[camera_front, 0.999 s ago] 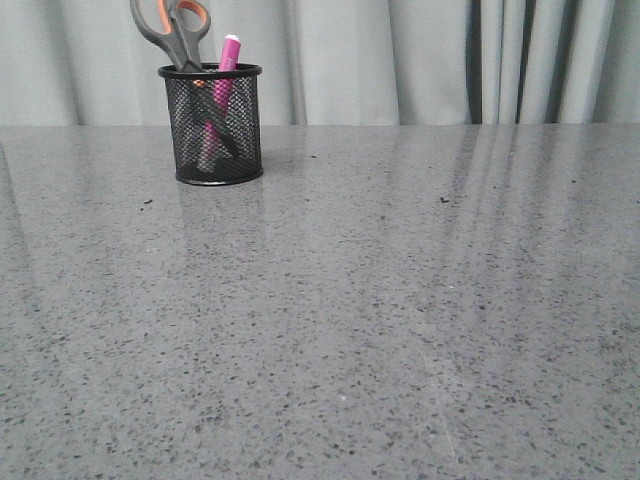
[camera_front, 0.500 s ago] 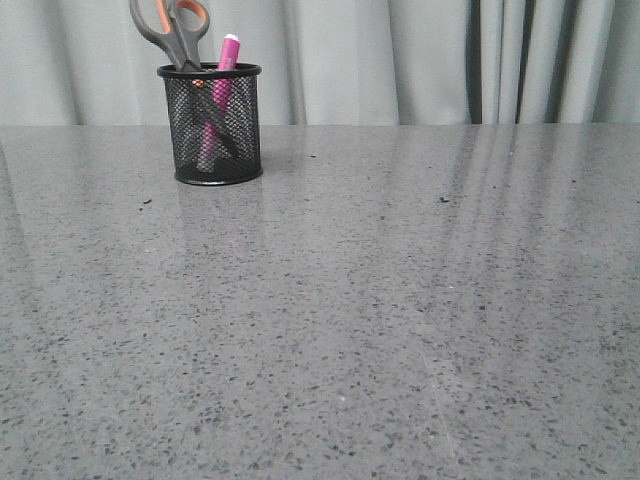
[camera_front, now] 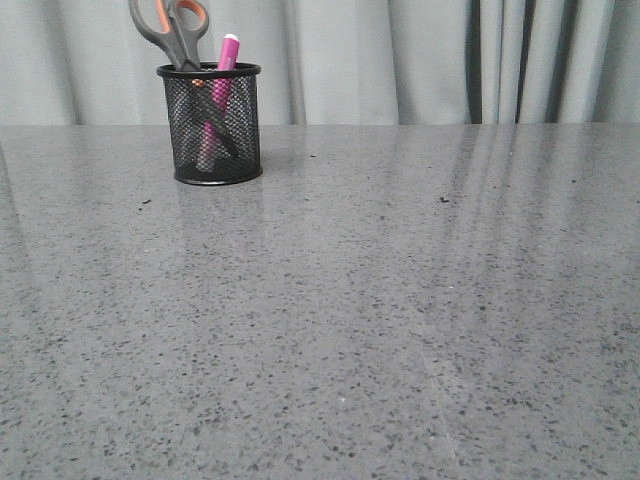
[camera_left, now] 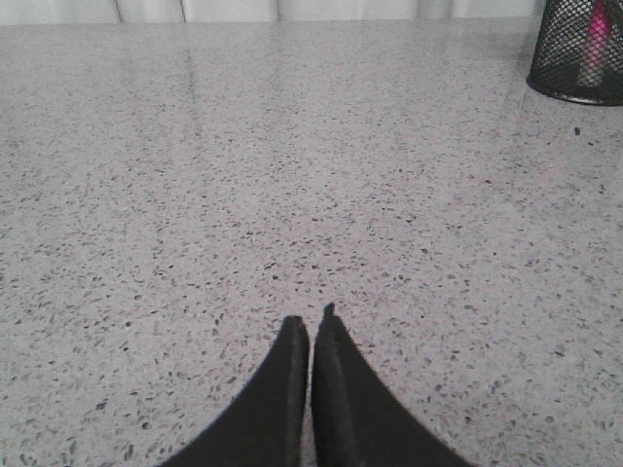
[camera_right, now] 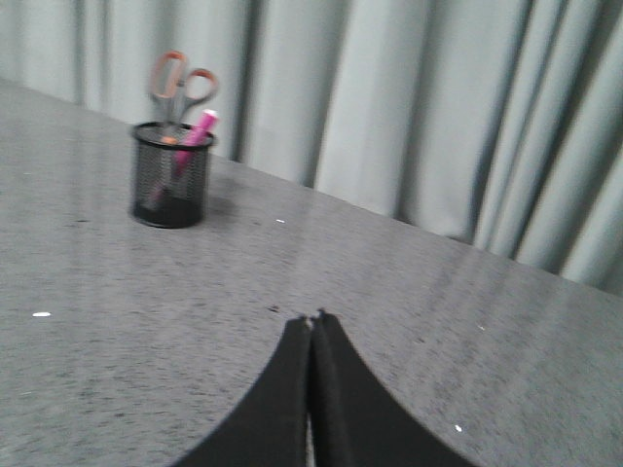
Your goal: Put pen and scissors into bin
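Observation:
The black mesh bin [camera_front: 210, 125] stands at the back left of the grey table. The pink pen [camera_front: 222, 75] and the scissors [camera_front: 175, 30] stand upright inside it, handles up. The bin also shows in the left wrist view [camera_left: 582, 53] and in the right wrist view [camera_right: 171, 175], with the scissors [camera_right: 178, 86] and the pen [camera_right: 198, 131] in it. My left gripper [camera_left: 311, 323] is shut and empty over bare table, far from the bin. My right gripper [camera_right: 312, 319] is shut and empty, also far from the bin. Neither gripper shows in the front view.
The grey speckled table [camera_front: 380, 300] runs across the whole front view. A grey curtain [camera_front: 420, 60] hangs behind its far edge.

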You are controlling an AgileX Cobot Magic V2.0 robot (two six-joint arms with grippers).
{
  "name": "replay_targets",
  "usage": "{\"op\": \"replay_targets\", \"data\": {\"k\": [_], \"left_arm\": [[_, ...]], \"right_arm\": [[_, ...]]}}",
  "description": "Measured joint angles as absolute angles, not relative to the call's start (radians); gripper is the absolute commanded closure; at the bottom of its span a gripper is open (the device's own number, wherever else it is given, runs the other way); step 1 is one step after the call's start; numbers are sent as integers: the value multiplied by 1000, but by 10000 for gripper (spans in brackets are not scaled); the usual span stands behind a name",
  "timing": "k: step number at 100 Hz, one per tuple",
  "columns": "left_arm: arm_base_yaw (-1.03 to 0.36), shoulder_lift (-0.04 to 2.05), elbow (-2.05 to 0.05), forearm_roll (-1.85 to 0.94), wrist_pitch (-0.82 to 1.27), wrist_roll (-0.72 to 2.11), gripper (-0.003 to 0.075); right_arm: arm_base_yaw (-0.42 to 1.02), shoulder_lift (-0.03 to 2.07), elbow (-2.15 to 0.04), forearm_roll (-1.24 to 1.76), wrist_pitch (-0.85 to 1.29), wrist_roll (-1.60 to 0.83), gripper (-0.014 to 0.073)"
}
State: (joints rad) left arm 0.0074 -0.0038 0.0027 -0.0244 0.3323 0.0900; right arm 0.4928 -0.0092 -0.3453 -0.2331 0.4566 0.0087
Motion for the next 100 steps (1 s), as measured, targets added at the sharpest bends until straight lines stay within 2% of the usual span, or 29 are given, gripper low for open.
{"op": "replay_targets", "data": {"k": [20, 32, 56, 100], "left_arm": [[7, -4, 3, -24, 332, 90, 739], [7, -4, 3, -24, 332, 90, 739], [7, -4, 3, -24, 334, 90, 739], [8, -4, 3, -24, 334, 90, 739]], "right_arm": [[184, 8, -81, -49, 234, 9, 664], [88, -4, 10, -20, 195, 9, 664], [65, -10, 10, -8, 327, 7, 663], [65, -11, 10, -7, 329, -13, 664]]}}
